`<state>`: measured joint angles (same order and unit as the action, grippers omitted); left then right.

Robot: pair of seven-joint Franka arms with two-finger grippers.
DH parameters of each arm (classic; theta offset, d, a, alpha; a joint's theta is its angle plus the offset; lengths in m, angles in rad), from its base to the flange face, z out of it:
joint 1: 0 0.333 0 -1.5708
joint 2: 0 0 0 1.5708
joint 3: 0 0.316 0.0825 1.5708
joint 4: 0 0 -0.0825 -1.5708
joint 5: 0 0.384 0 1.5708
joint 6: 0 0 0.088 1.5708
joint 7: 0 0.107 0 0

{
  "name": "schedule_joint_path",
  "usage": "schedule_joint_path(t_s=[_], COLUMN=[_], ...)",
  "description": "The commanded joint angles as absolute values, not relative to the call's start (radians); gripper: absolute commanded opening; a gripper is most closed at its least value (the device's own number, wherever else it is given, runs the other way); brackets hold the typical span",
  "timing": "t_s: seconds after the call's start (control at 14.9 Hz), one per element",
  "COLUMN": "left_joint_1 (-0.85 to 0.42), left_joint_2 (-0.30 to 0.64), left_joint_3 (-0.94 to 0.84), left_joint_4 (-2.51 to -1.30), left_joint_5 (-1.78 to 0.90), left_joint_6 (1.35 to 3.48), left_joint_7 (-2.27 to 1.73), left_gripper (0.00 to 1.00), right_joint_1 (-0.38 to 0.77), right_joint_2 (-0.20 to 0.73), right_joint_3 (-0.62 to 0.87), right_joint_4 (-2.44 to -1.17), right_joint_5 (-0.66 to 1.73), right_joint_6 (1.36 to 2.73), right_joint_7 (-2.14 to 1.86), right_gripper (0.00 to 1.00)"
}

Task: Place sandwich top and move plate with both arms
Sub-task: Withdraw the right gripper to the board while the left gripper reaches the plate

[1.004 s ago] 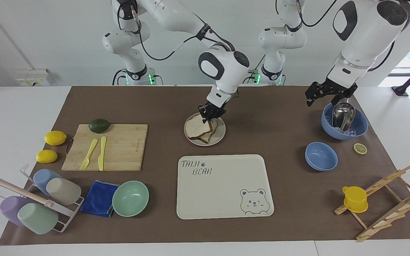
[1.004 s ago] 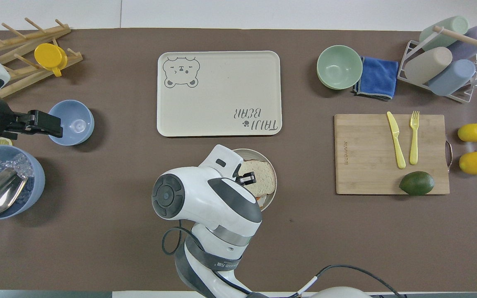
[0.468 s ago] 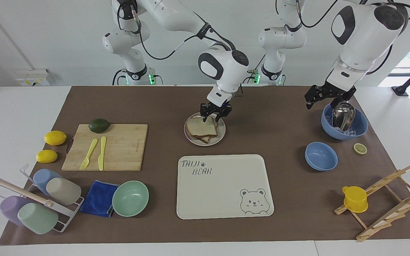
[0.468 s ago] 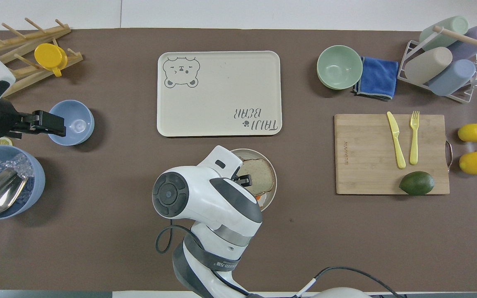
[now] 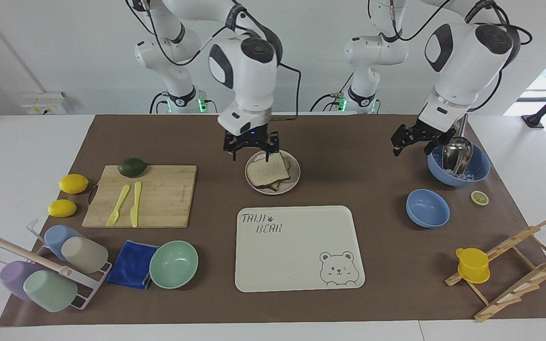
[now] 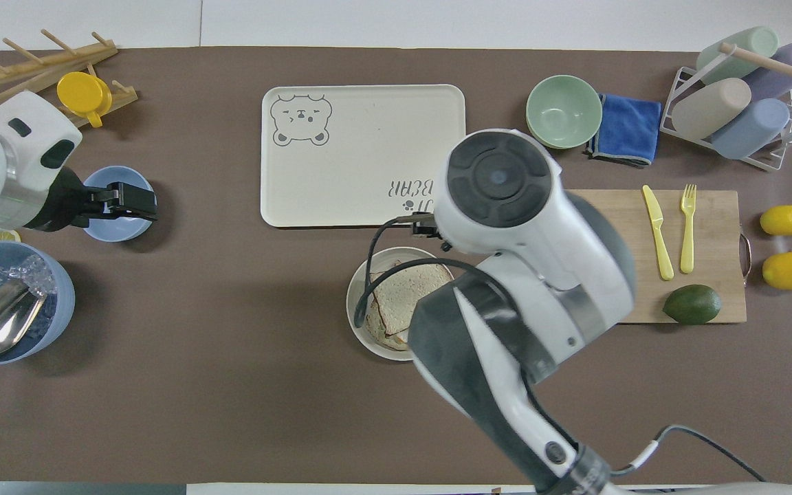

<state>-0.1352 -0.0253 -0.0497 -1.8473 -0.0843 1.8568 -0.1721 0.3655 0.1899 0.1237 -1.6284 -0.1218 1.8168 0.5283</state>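
Plain squarish slice of pale bread with thin brown crust, the sandwich top (image 5: 267, 170), lies flat on the lower slices, corners slightly askew. The stack sits on the small round beige-grey plate (image 5: 294, 180), which rests on the brown mat at 12 o'clock from the cream rectangular bear tray (image 5: 296, 246). Judgement: the top is placed; the plate move is still to do.

Right gripper (image 5: 250, 154) hangs well above the plate's rim at its 11 o'clock, fingers spread, holding nothing. It looks clear of the bread, likely so the slice lies undisturbed.

Left gripper (image 5: 411, 143) is in the air over bare mat, at 9 o'clock from the deep blue bowl holding ice and a metal scoop (image 5: 458, 163). Its fingers are spread and empty, well apart from the plate. Judgement: it must cross to the plate's 3 o'clock rim.
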Motion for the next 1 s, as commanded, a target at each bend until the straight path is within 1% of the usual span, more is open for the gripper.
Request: schedule_joint_path(t_s=[0.0,0.13,0.27,0.47,0.54,0.67,0.8,0.94], left_joint_1=[-0.230,-0.293,-0.352,-0.443,-0.446,-0.494,-0.515,-0.537], left_joint_2=[-0.003,0.017,0.008,0.014,0.012,0.023,0.060,0.090], left_joint_3=[-0.043,-0.043,-0.043,-0.043,-0.043,-0.043,-0.044,-0.044], left_joint_4=[-1.913,-1.942,-2.034,-2.169,-2.192,-2.210,-2.221,-2.223], left_joint_5=[-0.110,-0.112,-0.112,-0.115,-0.115,-0.115,-0.117,-0.141], left_joint_6=[1.954,1.966,2.052,2.250,2.273,2.293,2.350,2.374], left_joint_7=[-0.277,-0.296,-0.331,-0.399,-0.397,-0.394,-0.396,-0.396], left_gripper=[1.00,1.00,1.00,1.00,1.00,1.00,1.00,0.98], right_joint_1=[0.195,0.103,0.032,0.015,0.005,-0.035,-0.093,-0.112], right_joint_2=[0.178,0.178,0.176,0.166,0.164,0.149,0.140,0.112], right_joint_3=[0.137,0.133,0.138,0.133,0.130,0.132,0.133,0.135], right_joint_4=[-1.588,-1.559,-1.552,-1.496,-1.494,-1.494,-1.493,-1.496], right_joint_5=[-0.072,-0.058,-0.058,-0.061,-0.060,-0.060,-0.058,-0.057], right_joint_6=[1.746,1.697,1.668,1.571,1.556,1.519,1.485,1.477], right_joint_7=[0.317,0.249,0.160,0.114,0.109,0.054,-0.007,-0.017], right_gripper=[1.00,1.00,1.00,1.00,1.00,1.00,1.00,1.00])
